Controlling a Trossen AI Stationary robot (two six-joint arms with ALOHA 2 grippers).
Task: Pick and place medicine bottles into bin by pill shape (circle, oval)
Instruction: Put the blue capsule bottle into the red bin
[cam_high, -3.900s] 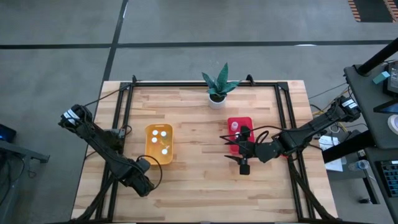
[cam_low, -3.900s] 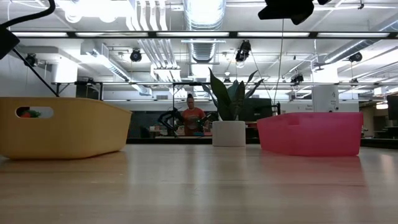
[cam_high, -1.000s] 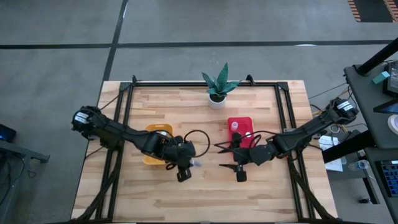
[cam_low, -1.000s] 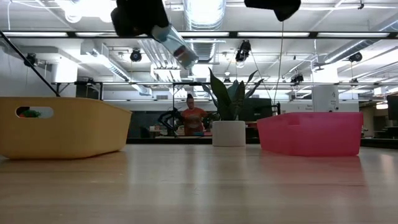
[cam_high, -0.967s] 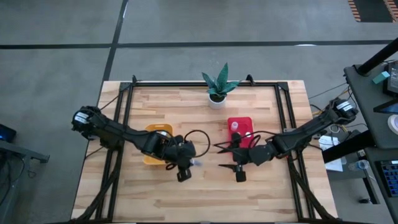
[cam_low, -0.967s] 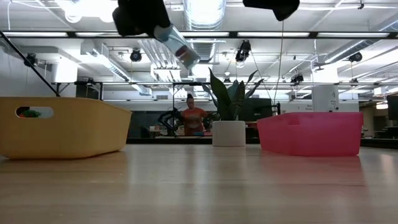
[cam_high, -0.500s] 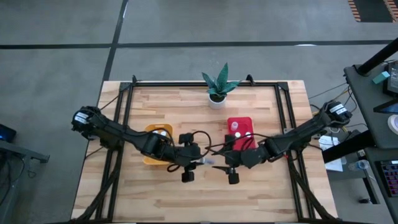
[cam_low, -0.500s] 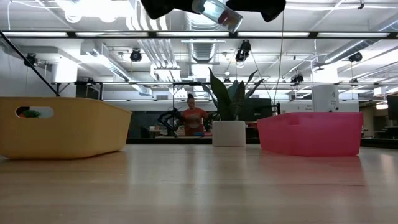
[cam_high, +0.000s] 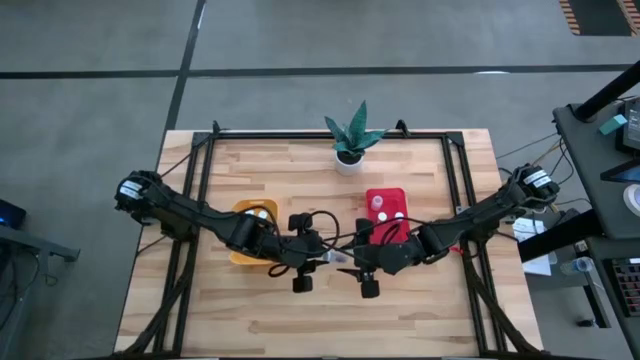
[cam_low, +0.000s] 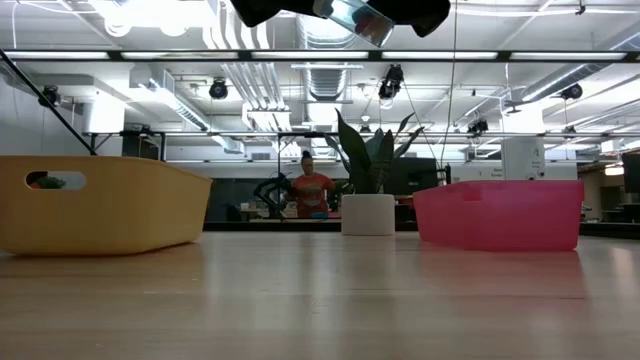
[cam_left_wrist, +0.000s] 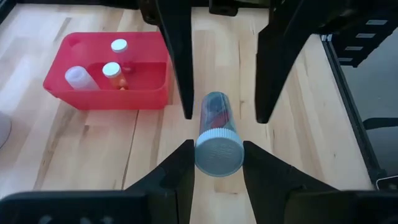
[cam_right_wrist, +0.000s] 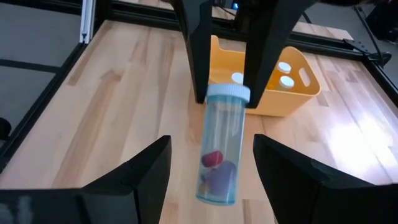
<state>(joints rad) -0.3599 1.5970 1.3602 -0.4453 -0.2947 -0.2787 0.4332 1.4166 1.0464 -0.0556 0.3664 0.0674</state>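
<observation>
My left gripper (cam_left_wrist: 217, 149) is shut on a clear medicine bottle (cam_left_wrist: 216, 115) with a pale cap. The bottle hangs high over the table's middle (cam_high: 336, 260), between the yellow bin (cam_high: 258, 212) and the red bin (cam_high: 386, 212). Red and purple pills lie at its base (cam_right_wrist: 214, 168). My right gripper (cam_right_wrist: 211, 140) faces the left one, open. Its fingers (cam_left_wrist: 177, 62) stand on either side of the bottle's base end with a gap to it. Both bins hold white-capped bottles (cam_left_wrist: 112, 70) (cam_right_wrist: 284, 67). My left gripper pinches the bottle's cap (cam_left_wrist: 219, 154) between its two fingers, coming from the table's left side and slanting a little downward. The bottle sticks out beyond the fingertips along the fingers, toward the right gripper. It slants down toward its base end, lifted clear of the table.
A potted plant in a white pot (cam_high: 348, 160) stands at the table's far edge, between the bins. The yellow bin (cam_low: 100, 205) and the red bin (cam_low: 500, 213) stand on bare wood, with open tabletop toward the near edge. A person stands far off in the room.
My left gripper has carried the bottle up and toward the table's right and has rolled its wrist. The bottle now slants downward toward the right gripper. My right gripper has moved toward the table's left, and its open fingers now flank the bottle's base end.
</observation>
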